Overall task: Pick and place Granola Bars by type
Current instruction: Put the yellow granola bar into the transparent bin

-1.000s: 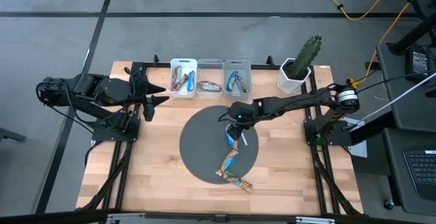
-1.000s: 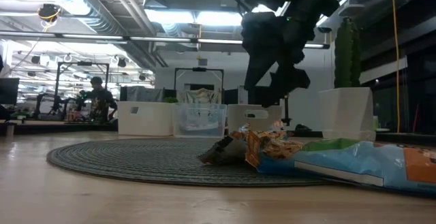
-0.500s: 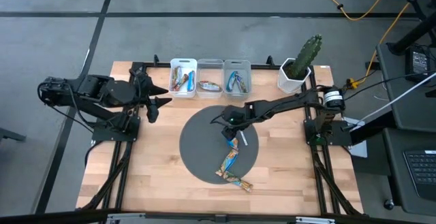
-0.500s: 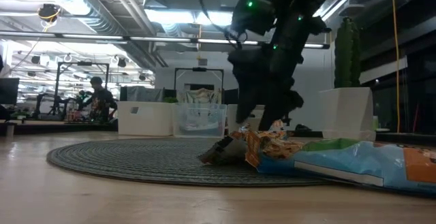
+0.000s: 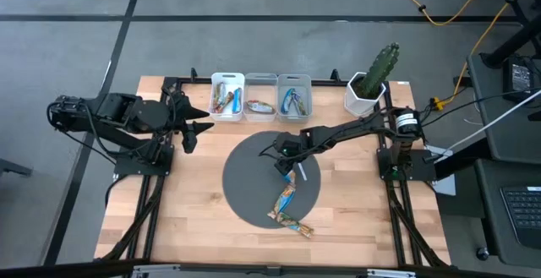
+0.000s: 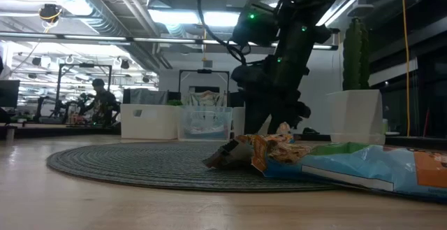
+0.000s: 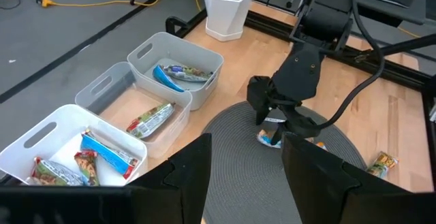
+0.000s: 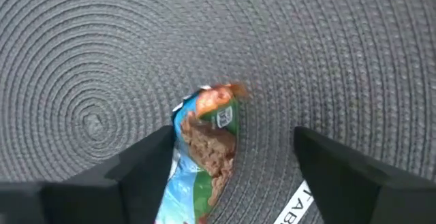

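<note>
A blue-and-green granola bar (image 8: 204, 142) lies on the round grey mat (image 5: 245, 181), with a thin white stick (image 8: 294, 202) beside it. My right gripper (image 8: 235, 166) is open and low over the mat, pointing down, one finger on either side of the bar's end; it also shows in the high view (image 5: 284, 160). Two orange-brown bars (image 5: 285, 200) (image 5: 296, 226) lie nearer the table's front. My left gripper (image 5: 193, 130) is open and empty at the table's left, above the wood. My right gripper has one finger (image 8: 146, 166) close against the bar's long edge (image 8: 178, 139); I cannot tell whether it touches. The other finger (image 8: 340, 173) stands clear of the bar. The bar lies flat on the mat.
Three white bins stand in a row at the table's far edge, each holding bars: left (image 5: 226, 97), middle (image 5: 260, 98), right (image 5: 294, 97). A white pot with a cactus (image 5: 368, 88) stands at the far right. Bare wood lies left and right of the mat.
My right gripper has come down onto the mat and a little toward the table's left, over the blue-and-green bar. The bars have stayed where they were.
</note>
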Robot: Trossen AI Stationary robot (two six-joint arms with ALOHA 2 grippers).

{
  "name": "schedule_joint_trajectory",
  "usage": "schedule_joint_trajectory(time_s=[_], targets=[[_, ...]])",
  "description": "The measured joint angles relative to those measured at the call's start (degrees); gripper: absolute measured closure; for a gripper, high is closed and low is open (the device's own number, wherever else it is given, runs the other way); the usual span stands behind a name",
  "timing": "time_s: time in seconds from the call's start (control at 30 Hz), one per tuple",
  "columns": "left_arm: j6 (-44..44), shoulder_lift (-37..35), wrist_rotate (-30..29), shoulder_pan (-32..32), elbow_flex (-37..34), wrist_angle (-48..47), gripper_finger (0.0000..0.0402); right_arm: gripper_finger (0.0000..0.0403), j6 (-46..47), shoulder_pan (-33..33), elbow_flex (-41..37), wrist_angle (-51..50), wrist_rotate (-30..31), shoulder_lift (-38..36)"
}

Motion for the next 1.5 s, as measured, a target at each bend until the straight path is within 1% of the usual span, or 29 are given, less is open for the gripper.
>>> schedule_joint_trajectory(time_s=[0.13, 0.4, 0.47, 0.5, 0.6, 0.7, 0.83, 0.93, 1.03, 1.17, 1.23, 1.3, 1.4, 1.5], targets=[[0.0, 0.0, 0.0, 0.0, 0.0, 0.0, 0.0233, 0.0171, -1.1, 0.0, 0.0, 0.2, 0.0, 0.3], [0.0, 0.0, 0.0, 0.0, 0.0, 0.0, 0.0233, 0.033, -3.1, -0.1, 0.6, -0.2, -0.9, 0.2], [0.0, 0.0, 0.0, 0.0, 0.0, 0.0, 0.0233, 0.0357, -4.4, -0.1, 1.7, -1.5, -1.1, 0.3], [0.0, 0.0, 0.0, 0.0, 0.0, 0.0, 0.0233, 0.0364, -5.3, -0.1, 2.6, -2.6, -1.0, 0.2], [0.0, 0.0, 0.1, 0.0, 0.0, 0.0, 0.0233, 0.0366, -7.9, -0.1, 5.8, -6.2, -1.0, -0.7], [0.0, 0.0, 0.1, 0.0, 0.0, 0.0, 0.0233, 0.0368, -11.3, 0.0, 10.6, -13.2, 0.1, -2.1], [0.0, 0.0, 0.1, 0.0, 0.0, 0.0, 0.0233, 0.0364, -15.5, 1.2, 17.2, -22.2, 6.5, -4.9], [0.0, 0.0, 0.1, 0.0, 0.0, -0.1, 0.0233, 0.0371, -17.7, 3.0, 20.5, -26.3, 11.3, -8.1], [0.1, 0.0, 0.5, 0.0, 0.0, -0.2, 0.0233, 0.0374, -17.9, 5.0, 21.3, -27.1, 13.7, -13.1], [0.3, 0.0, 0.6, 0.0, 0.0, -0.2, 0.0233, 0.0363, -17.5, 7.7, 21.0, -29.3, 16.2, -20.3], [0.6, 0.0, 0.6, 0.0, 0.0, -0.2, 0.0233, 0.0362, -18.3, 8.9, 20.9, -30.9, 18.5, -23.4], [1.0, 0.0, 0.6, 0.0, 0.0, -0.2, 0.0233, 0.0366, -19.8, 9.3, 20.9, -31.6, 19.5, -26.2], [1.0, 0.0, 0.6, 0.0, 0.0, -0.2, 0.0233, 0.0376, -21.9, 9.3, 20.9, -31.7, 19.7, -28.8], [1.0, 0.0, 0.6, 0.0, 0.0, -0.2, 0.0233, 0.0376, -24.9, 9.3, 20.9, -31.3, 20.1, -30.1]])
